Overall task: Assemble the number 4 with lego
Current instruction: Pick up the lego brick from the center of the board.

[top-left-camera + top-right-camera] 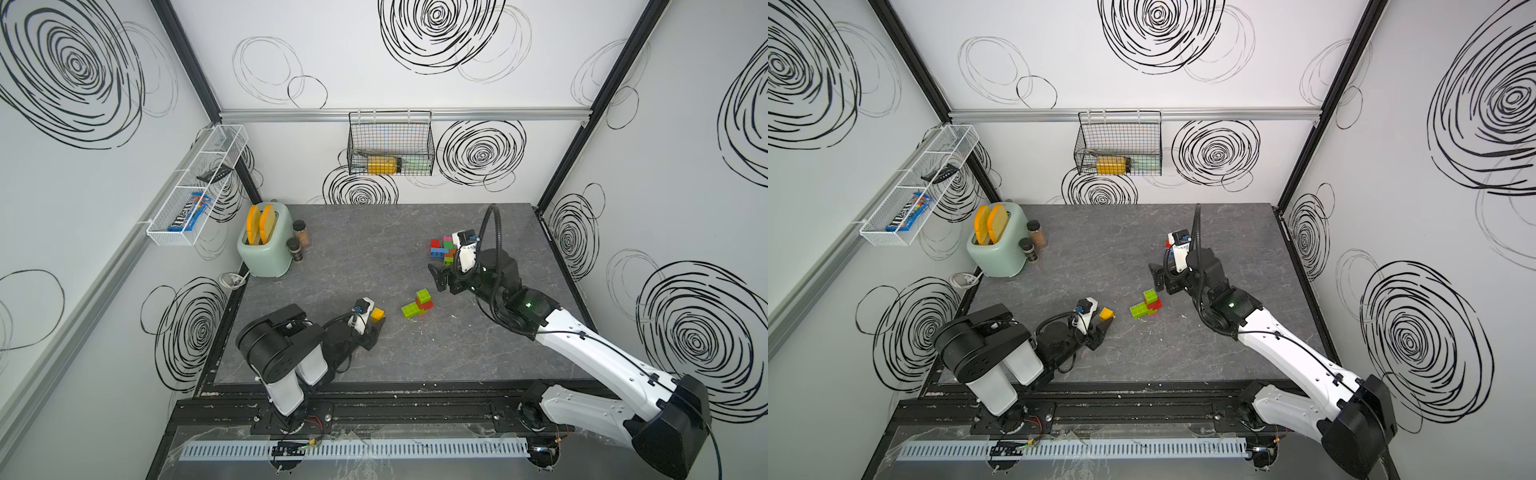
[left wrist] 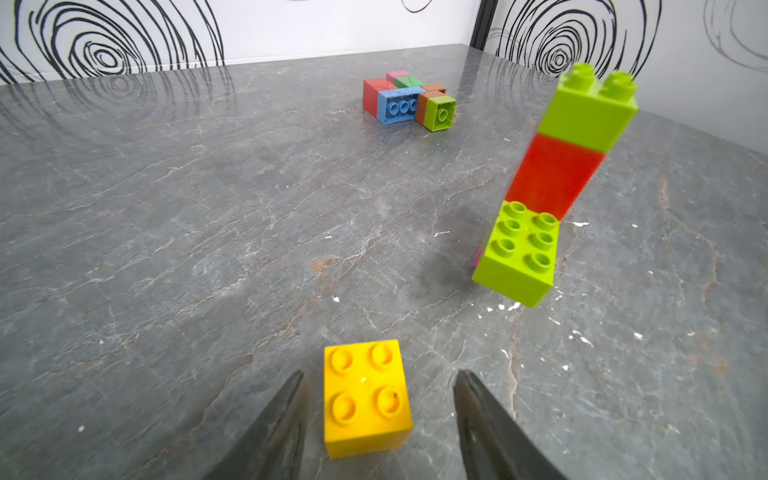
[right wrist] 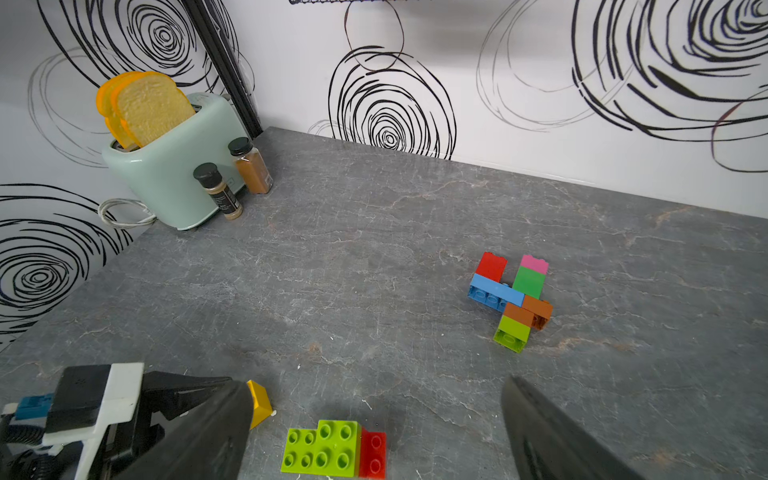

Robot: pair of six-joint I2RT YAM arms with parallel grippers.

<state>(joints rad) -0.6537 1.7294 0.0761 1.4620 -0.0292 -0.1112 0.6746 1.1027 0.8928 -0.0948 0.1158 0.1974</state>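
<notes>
Quick colour rundown: the table [image 1: 353,257] is dark grey with pale marble-like veins and a few rusty streaks. All the walls [image 1: 436,95] are white with black scribbled spirals. The loose brick [image 2: 365,399] is plain yellow. The small stack [image 2: 557,183] goes lime, red, lime, plus a sliver of pink low down. The flat cluster [image 3: 513,297] mixes red, blue, pink, green, brownish orange and lime. The toaster [image 3: 166,166] is mint green, its bread slices [image 3: 153,108] tan with orange crusts. The spice jars [image 3: 251,170] have black caps and brown contents.
</notes>
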